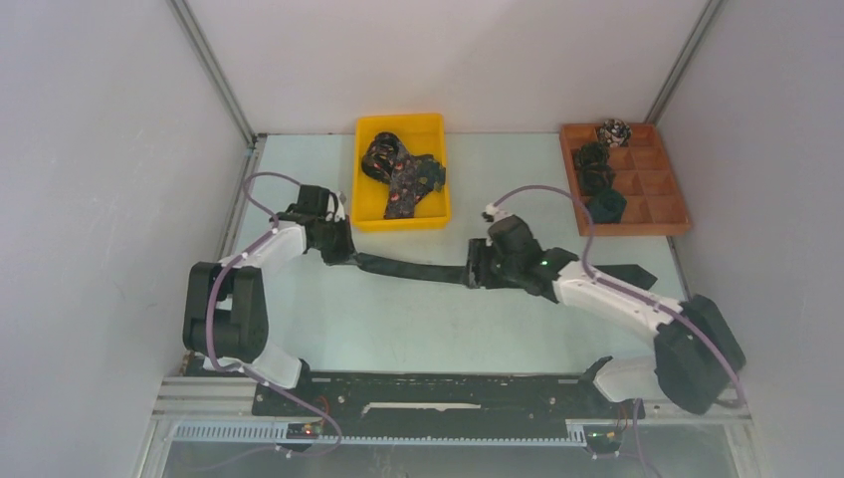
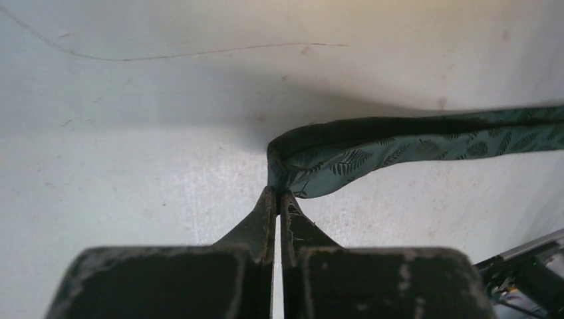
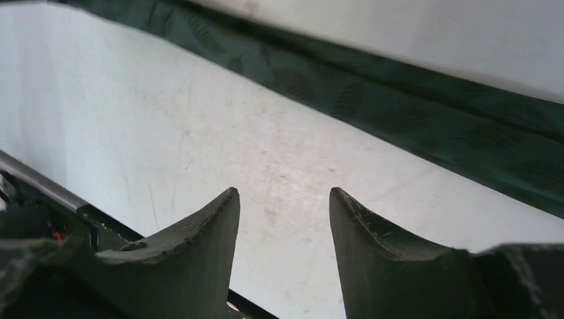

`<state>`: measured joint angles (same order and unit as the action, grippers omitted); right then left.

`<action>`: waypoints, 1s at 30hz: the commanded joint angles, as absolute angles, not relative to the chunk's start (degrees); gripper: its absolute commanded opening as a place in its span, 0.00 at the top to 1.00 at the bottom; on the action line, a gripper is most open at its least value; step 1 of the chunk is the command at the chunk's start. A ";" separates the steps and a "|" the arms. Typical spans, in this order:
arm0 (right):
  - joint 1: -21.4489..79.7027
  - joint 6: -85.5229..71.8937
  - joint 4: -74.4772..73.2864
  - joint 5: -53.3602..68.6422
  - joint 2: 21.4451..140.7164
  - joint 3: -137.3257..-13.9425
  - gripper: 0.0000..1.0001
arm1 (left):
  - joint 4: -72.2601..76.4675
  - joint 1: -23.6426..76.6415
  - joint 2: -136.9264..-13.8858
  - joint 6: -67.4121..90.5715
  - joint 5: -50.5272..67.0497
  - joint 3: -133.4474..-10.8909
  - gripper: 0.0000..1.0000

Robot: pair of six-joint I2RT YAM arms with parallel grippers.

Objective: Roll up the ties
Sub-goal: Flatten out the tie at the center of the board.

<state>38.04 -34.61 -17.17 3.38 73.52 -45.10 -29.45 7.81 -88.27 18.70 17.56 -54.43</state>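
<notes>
A dark green tie [image 1: 413,269] with a leaf pattern lies stretched across the table from left to right. My left gripper [image 1: 343,251] is shut on its folded narrow end, and the left wrist view shows the tie [image 2: 372,149] pinched at the fingertips of that gripper [image 2: 278,195]. My right gripper [image 1: 476,271] hovers over the tie's middle. In the right wrist view this gripper [image 3: 282,196] is open with only bare table between its fingers, and the tie [image 3: 399,106] runs just beyond them. The tie's wide pointed end [image 1: 632,274] sticks out past the right arm.
A yellow bin [image 1: 398,221] at the back centre holds several loose patterned ties [image 1: 403,174]. A brown compartment tray [image 1: 637,229] at the back right holds rolled ties [image 1: 597,169] in its left cells. White walls close in the table on three sides.
</notes>
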 commanded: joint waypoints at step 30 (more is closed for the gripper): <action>56.04 -36.74 -12.49 14.06 118.29 -89.36 0.74 | -35.35 -3.14 -82.09 26.25 11.90 -46.87 1.00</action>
